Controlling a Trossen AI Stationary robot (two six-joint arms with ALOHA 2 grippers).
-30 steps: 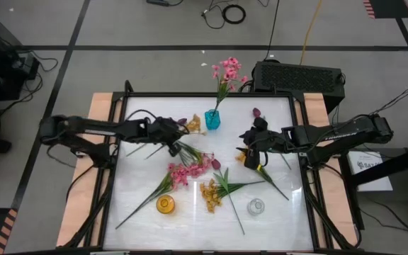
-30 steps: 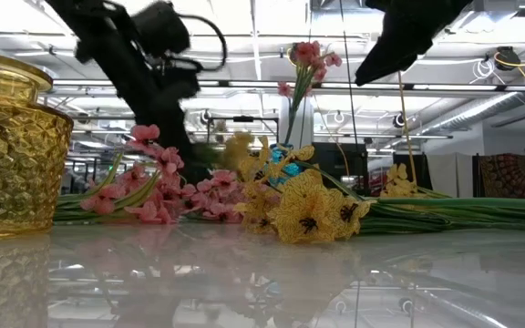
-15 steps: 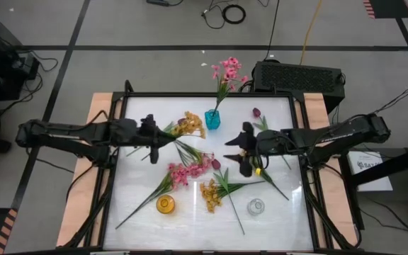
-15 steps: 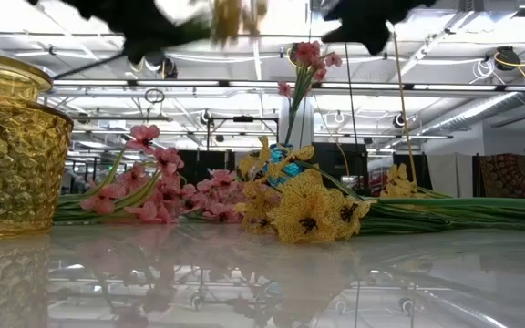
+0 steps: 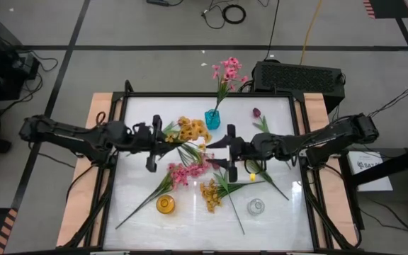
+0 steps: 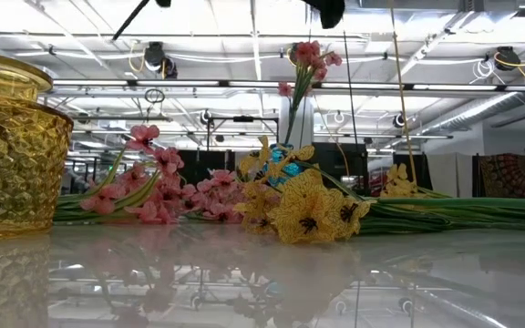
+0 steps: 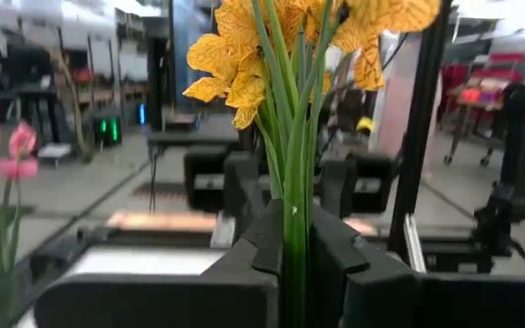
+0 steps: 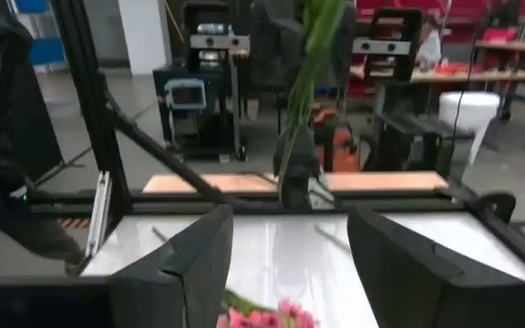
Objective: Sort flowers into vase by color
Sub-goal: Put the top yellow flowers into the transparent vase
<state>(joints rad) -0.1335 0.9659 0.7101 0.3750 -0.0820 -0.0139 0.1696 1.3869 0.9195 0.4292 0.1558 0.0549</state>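
Observation:
My left gripper (image 5: 167, 139) is shut on a yellow blossom spray (image 5: 190, 130), held up over the table's middle, left of the blue vase (image 5: 212, 119). That vase holds pink flowers (image 5: 227, 72). My right gripper (image 5: 227, 146) hovers open and level just right of the spray, holding nothing. Pink sprays (image 5: 183, 173), a yellow spray (image 5: 210, 193) and purple buds (image 5: 256, 112) lie flat on the white tabletop. A yellow vase (image 5: 165, 205) and a clear vase (image 5: 256, 207) stand near the front edge. My left gripper pinches the yellow spray's bundle of green stems (image 7: 294, 239) between its two fingers (image 7: 340, 260), below the blossoms (image 7: 235, 68). The fingers come level from the table's left and lie across the stems. The spray stands roughly upright, blossoms above the fingers, lifted clear of the table.
A black box (image 5: 297, 76) sits behind the table's far right corner. Green stems and leaves (image 5: 268, 178) stretch across the table's middle and right. In the low view the yellow vase (image 6: 16, 146) stands at the left, with pink (image 6: 162, 191) and yellow (image 6: 308, 205) blossoms lying behind it.
My left gripper has risen, tipping from pointing down to level. It has lifted the yellow spray off the table. My right gripper has moved toward the table's middle and also tipped up to level, staying open.

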